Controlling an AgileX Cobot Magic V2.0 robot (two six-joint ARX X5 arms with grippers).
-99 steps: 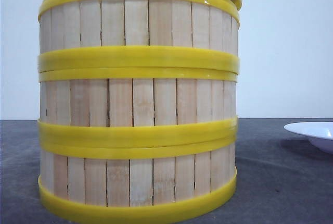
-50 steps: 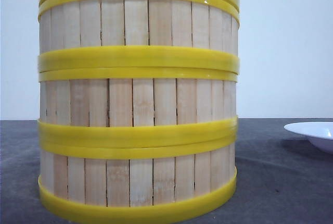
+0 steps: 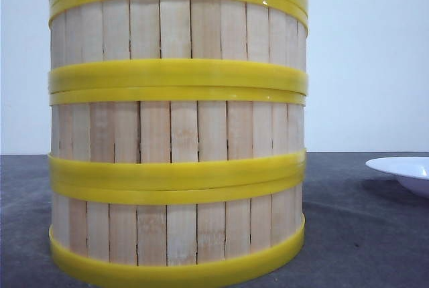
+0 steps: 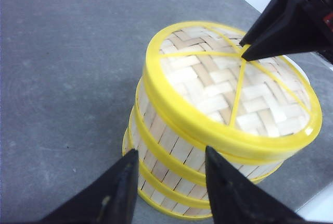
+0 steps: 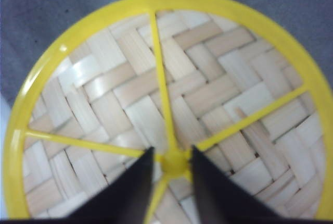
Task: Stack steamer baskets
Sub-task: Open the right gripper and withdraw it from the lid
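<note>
The three round steamer baskets of pale wooden slats with yellow rims (image 3: 177, 134) stand stacked on the grey worktop (image 3: 362, 234), capped by the flat woven lid (image 4: 234, 91). The right claw (image 5: 171, 164), directly above, pinches the lid's yellow centre knob (image 5: 173, 162); the left claw (image 4: 169, 182) hovers open beside the stack.

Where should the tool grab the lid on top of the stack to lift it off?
Grip the small yellow hub at the centre of the lid, coming straight down from above. The lid lies flat and its spokes meet at that raised knob, which fits between the fingers.
</note>
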